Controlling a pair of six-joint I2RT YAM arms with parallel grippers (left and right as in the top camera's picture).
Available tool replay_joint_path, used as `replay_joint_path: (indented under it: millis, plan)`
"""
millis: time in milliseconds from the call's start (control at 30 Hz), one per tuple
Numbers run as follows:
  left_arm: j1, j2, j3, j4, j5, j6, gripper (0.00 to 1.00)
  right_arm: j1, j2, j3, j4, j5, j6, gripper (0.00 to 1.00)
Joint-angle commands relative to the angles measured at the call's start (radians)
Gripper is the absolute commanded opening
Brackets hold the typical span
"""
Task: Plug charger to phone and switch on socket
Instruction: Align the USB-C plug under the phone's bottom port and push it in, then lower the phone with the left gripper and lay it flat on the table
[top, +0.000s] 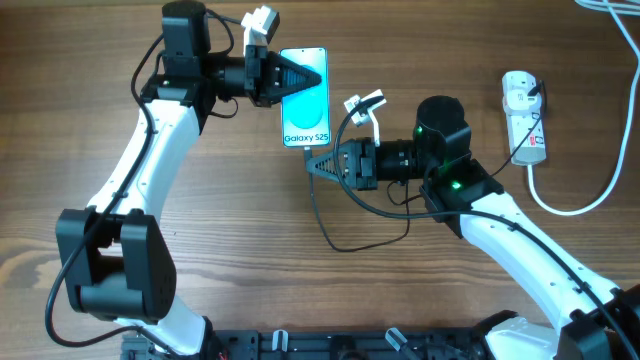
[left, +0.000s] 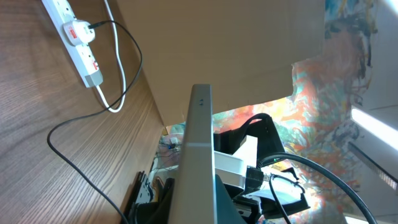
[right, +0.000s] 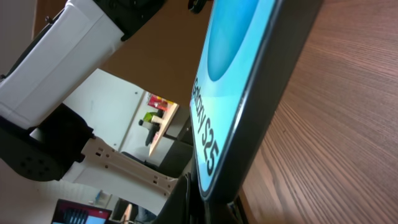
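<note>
The phone (top: 305, 115) shows its teal screen with "Galaxy S25". My left gripper (top: 305, 76) is shut on its top end, one finger over the screen. In the left wrist view the phone's pale edge (left: 199, 143) runs up from between the jaws (left: 200, 210). My right gripper (top: 315, 162) is shut on the plug end of the charger, right against the phone's bottom edge; the plug tip is hidden. The thin black charger cable (top: 340, 243) loops back across the table. In the right wrist view the phone (right: 239, 74) fills the frame just past the jaws (right: 211, 205). The white socket (top: 524, 120) lies far right.
The socket's thick white cord (top: 590, 200) curves along the right edge. In the left wrist view the socket (left: 78, 40) shows red switch marks, and the black cable (left: 74, 162) trails from it over the wood. The left arm (right: 62, 50) shows behind the phone.
</note>
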Motion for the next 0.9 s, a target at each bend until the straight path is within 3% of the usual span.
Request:
replay_joint_path:
  millis: [0,567,867]
  plan:
    - [-0.029,-0.031,0.01,-0.004,0.061,0.025,0.04,-0.027,0.004,0.018,0.048,0.126,0.024,0.04]
    - [-0.055,-0.031,0.01,-0.005,0.062,0.025,0.04,-0.058,0.008,0.018,0.099,0.195,0.052,0.04]
    - [-0.054,-0.031,0.01,-0.004,0.041,0.025,0.04,-0.059,0.008,0.018,0.04,0.094,0.016,0.07]
